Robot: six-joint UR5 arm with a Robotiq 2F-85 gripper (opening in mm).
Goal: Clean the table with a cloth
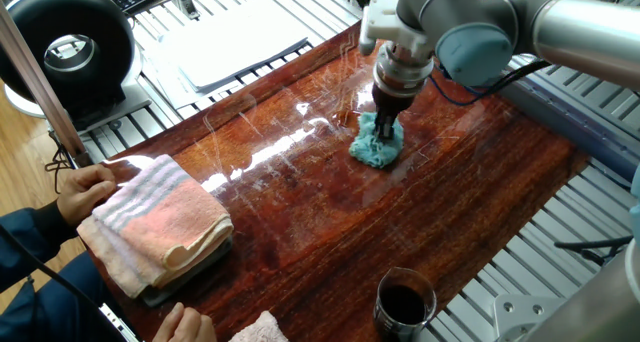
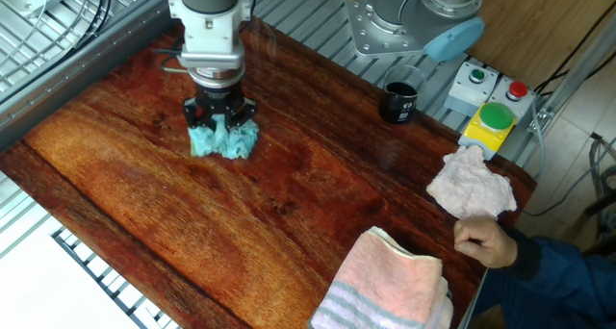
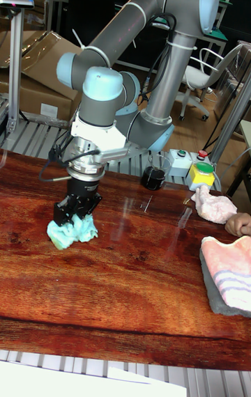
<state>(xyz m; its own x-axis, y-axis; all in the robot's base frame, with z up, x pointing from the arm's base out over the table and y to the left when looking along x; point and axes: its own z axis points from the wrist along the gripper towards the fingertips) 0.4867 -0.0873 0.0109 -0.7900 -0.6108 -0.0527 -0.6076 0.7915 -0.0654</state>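
Observation:
The teal-blue fluffy cloth (image 1: 377, 147) (image 2: 224, 141) (image 3: 70, 232) lies bunched on the glossy reddish-brown table (image 1: 330, 232) (image 2: 289, 214) (image 3: 132, 278). My gripper (image 1: 382, 130) (image 2: 221, 125) (image 3: 75, 219) points straight down and is shut on the top of the cloth, pressing it against the wood. The fingertips are buried in the fabric. In the tall fixed view the cloth sits toward the left part of the board.
A folded pink-and-grey striped towel (image 1: 155, 222) (image 2: 385, 286) (image 3: 229, 271) lies at one end, with a person's hands (image 1: 85, 192) (image 2: 481, 240) beside it. A pinkish-white cloth (image 2: 470, 183) (image 3: 213, 205), a dark cup (image 1: 403, 304) (image 2: 399, 102) and a button box (image 2: 491, 122) stand near the edge.

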